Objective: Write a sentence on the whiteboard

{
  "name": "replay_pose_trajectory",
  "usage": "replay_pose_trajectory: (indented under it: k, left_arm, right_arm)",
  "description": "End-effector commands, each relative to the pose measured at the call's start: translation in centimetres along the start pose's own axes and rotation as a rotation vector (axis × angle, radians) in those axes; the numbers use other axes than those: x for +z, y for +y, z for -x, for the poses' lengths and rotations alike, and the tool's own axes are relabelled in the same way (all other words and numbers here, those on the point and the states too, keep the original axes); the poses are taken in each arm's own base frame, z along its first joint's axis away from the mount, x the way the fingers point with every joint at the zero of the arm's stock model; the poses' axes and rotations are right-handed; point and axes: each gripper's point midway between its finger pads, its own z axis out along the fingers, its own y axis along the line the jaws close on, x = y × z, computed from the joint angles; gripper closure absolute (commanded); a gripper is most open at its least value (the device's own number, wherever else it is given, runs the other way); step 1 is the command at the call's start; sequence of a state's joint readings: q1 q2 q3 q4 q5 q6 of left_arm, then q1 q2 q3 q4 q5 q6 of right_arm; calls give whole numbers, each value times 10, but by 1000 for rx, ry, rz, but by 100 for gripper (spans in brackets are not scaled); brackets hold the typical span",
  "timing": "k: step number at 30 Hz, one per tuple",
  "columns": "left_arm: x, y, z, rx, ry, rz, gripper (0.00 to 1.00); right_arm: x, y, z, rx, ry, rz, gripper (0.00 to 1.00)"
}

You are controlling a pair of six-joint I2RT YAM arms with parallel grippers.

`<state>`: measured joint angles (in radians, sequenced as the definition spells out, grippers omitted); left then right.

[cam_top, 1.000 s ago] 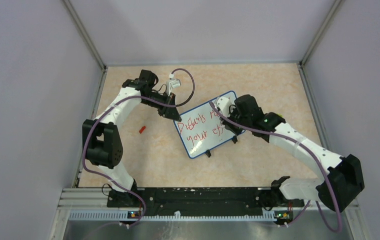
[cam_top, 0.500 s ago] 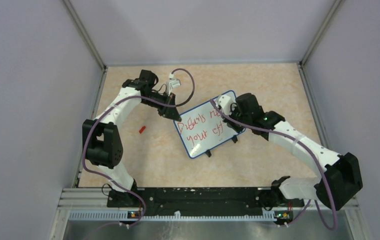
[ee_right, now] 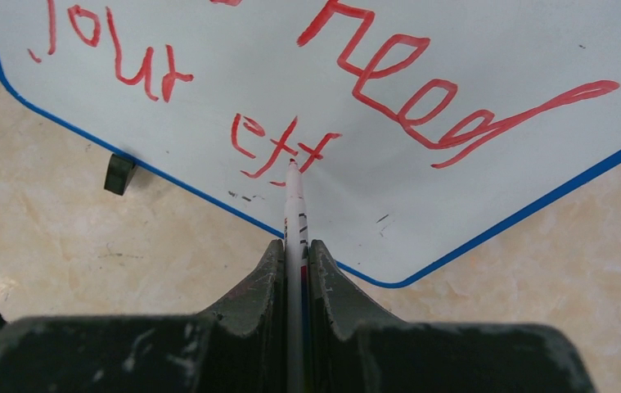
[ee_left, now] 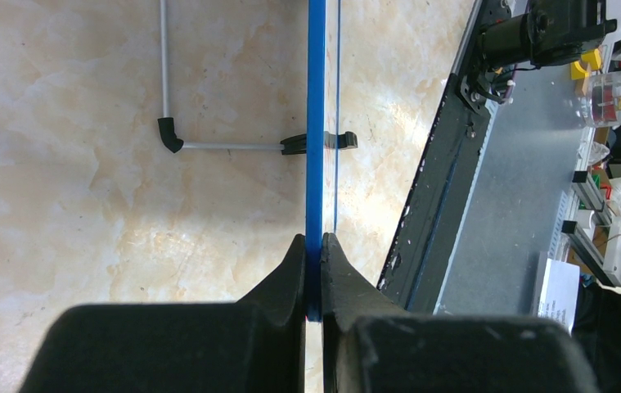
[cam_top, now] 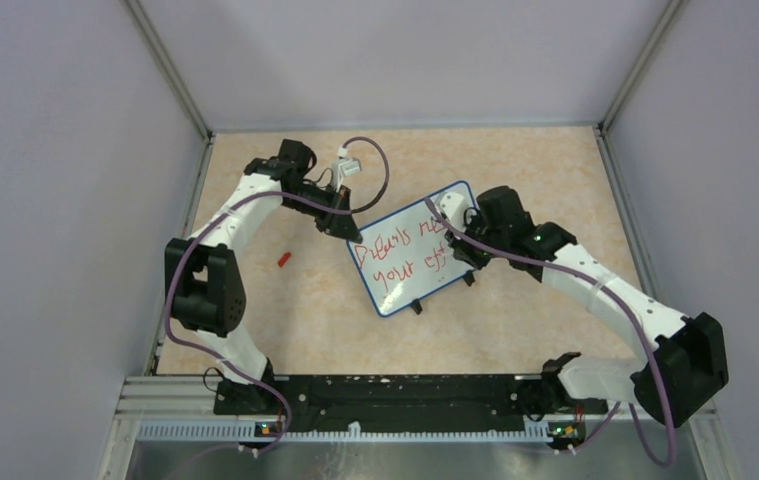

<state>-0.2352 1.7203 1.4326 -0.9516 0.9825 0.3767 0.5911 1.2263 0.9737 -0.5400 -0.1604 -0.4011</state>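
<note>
The whiteboard (cam_top: 402, 292) sits mid-table (cam_top: 285, 320), its left rim pinched between the left gripper's (ee_left: 313, 242) closed fingers. The right gripper (ee_right: 294, 248) clamps a marker (ee_right: 294, 201), tip touching the sentence (ee_right: 278, 147) at "eff", close to the lower blue edge. Tabletop shows all round the board, and a small red piece (cam_top: 283, 259) lies well left.

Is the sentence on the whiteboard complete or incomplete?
Incomplete: the sentence ends at "eff", where the marker held by the right pincer touches the whiteboard.
</note>
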Motion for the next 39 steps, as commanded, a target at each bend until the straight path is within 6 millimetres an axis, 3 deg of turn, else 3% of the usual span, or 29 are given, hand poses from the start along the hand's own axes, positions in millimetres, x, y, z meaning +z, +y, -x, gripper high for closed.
replay_pose_trajectory:
  k: [1,14,28,39]
  left_arm:
    - [1,11,4,42,16,34,100]
    - [-2,14,13,58,14,53,100]
    - [-2,12,12,55,10,47,100]
    - [-1,13,12,49,9,46,100]
  right_arm:
    - [-19,3,20,14,-88,61,100]
    - [-24,-5,13,93,-128,97,100]
    - [-9,-35,-5,111,-45,-61,100]
    - [0,-38,-10,112,-32,-68,100]
